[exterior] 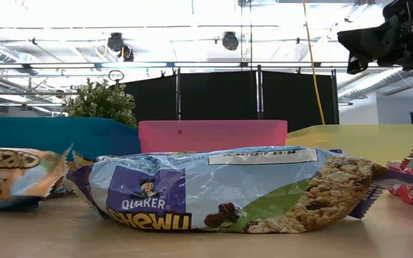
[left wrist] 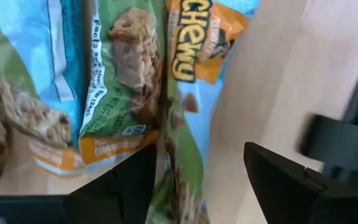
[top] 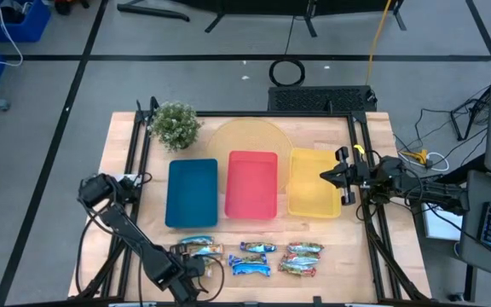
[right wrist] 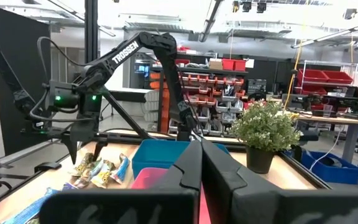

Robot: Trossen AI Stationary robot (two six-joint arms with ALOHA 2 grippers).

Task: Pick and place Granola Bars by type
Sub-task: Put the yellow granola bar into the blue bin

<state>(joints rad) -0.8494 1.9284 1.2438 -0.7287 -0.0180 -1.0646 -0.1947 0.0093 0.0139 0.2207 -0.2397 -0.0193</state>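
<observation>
Several granola bars lie flat in a row near the table's front edge. The left group (top: 196, 249) has tan-gold and light-blue wrappers, the middle group (top: 254, 258) is mostly blue, and the right group (top: 302, 259) is silvery-teal with red. My left gripper (top: 194, 264) is open and points down just above the left group. In the left wrist view its fingers (left wrist: 129, 186) stand on either side of a light-blue and orange "Chewy" bar (left wrist: 188, 93) without plainly touching it. My right gripper (top: 326, 176) is shut and empty, held high over the yellow tray (top: 314, 205).
A blue tray (top: 192, 193), a red tray (top: 252, 183) and the yellow tray stand side by side at mid-table. A potted plant (top: 176, 124) stands at the far left, and a round pale board (top: 250, 136) lies behind the trays. Dark frame rails (top: 130, 170) run along both sides of the table.
</observation>
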